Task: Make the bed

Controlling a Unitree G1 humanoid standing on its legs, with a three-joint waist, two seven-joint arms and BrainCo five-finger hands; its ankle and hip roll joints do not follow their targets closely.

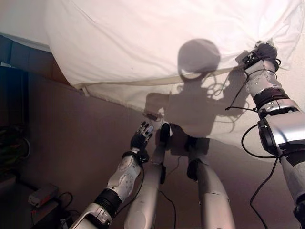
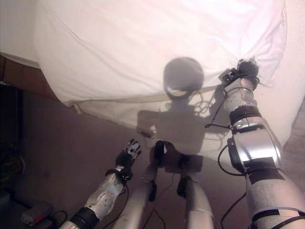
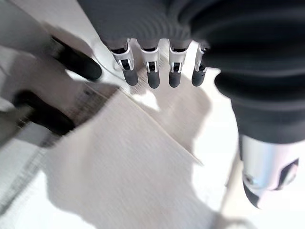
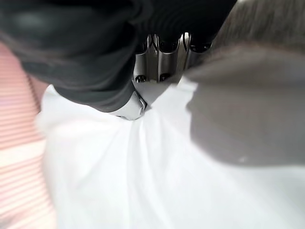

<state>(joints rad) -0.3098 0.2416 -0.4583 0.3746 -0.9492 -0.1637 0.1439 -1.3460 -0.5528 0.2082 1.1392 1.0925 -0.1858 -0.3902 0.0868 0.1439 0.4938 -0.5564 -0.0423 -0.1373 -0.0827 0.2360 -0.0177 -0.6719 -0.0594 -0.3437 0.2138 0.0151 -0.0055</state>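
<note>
A white duvet [image 1: 143,38] covers the bed, its lower edge hanging over the mattress side [image 1: 124,95]. My right hand [image 1: 263,51] is at the duvet's right part, and the cloth bunches into folds around it. In the right wrist view its fingers [image 4: 157,62] are curled into the white cloth [image 4: 143,167], so it is shut on the duvet. My left hand [image 1: 142,136] hangs low beside the bed's edge, just short of the sheet. In the left wrist view its fingers [image 3: 152,76] are straight and hold nothing above the pale sheet [image 3: 119,167].
Brown floor [image 1: 71,133] runs along the bed's near side. A small grey box [image 1: 42,194] with cables lies on the floor at the lower left. Dark furniture [image 1: 14,52] stands at the far left by the bed's corner.
</note>
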